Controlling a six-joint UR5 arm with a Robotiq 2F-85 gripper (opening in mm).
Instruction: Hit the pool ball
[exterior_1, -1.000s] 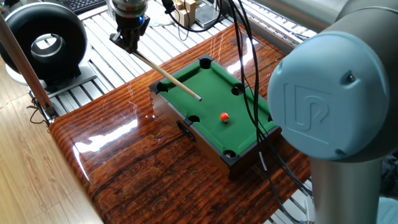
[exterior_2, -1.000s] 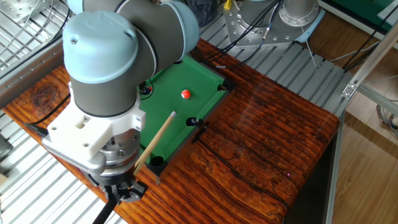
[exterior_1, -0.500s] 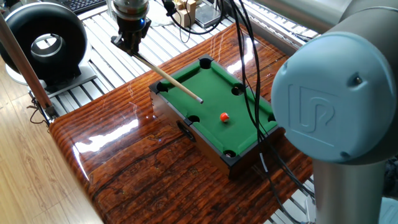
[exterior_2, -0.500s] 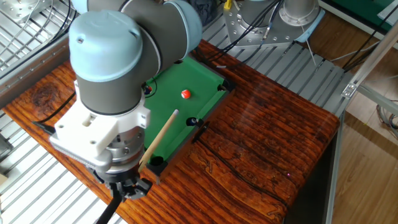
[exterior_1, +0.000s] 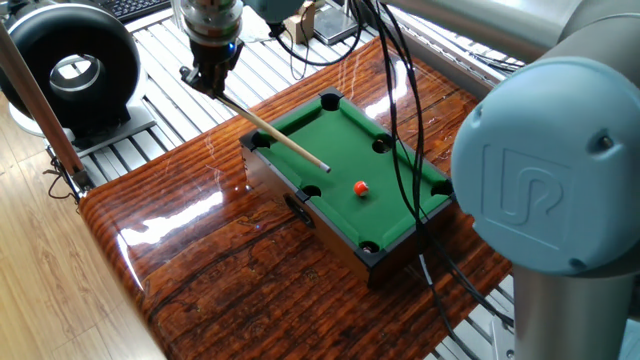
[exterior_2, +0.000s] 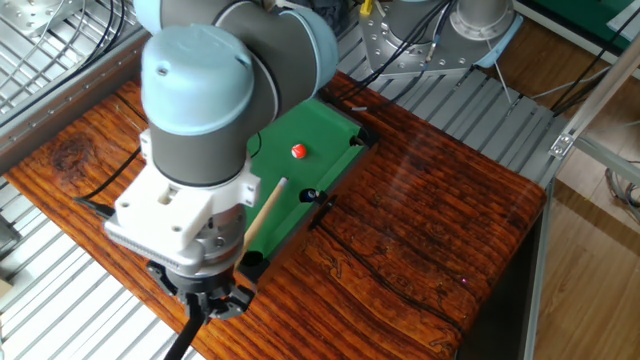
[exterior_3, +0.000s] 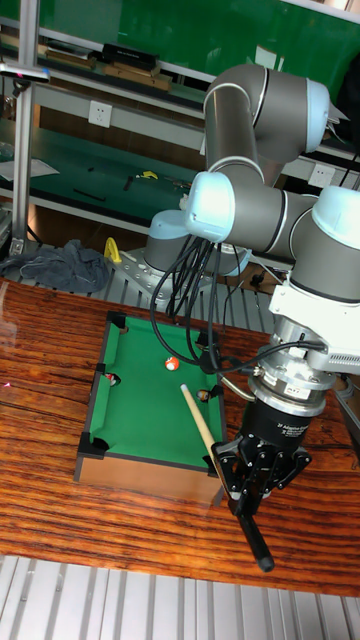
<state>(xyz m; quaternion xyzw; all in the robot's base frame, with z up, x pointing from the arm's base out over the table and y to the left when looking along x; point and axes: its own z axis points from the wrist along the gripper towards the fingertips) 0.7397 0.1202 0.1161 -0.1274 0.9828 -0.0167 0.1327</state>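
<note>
The pool ball is small, glossy and orange-red, resting on the green felt of a miniature pool table. My gripper is shut on the dark butt end of a wooden cue beyond the table's short end. The cue slants down over the felt. Its tip stays clearly short of the ball, and they do not touch.
The pool table stands on a glossy wooden tabletop with slatted metal framing around it. A black ring-shaped device sits at the back left. Black cables hang over the felt's far side. A grey cloth lies behind.
The arm has shifted sideways and the cue has slid a little further over the felt toward the ball. The ball has not moved.
</note>
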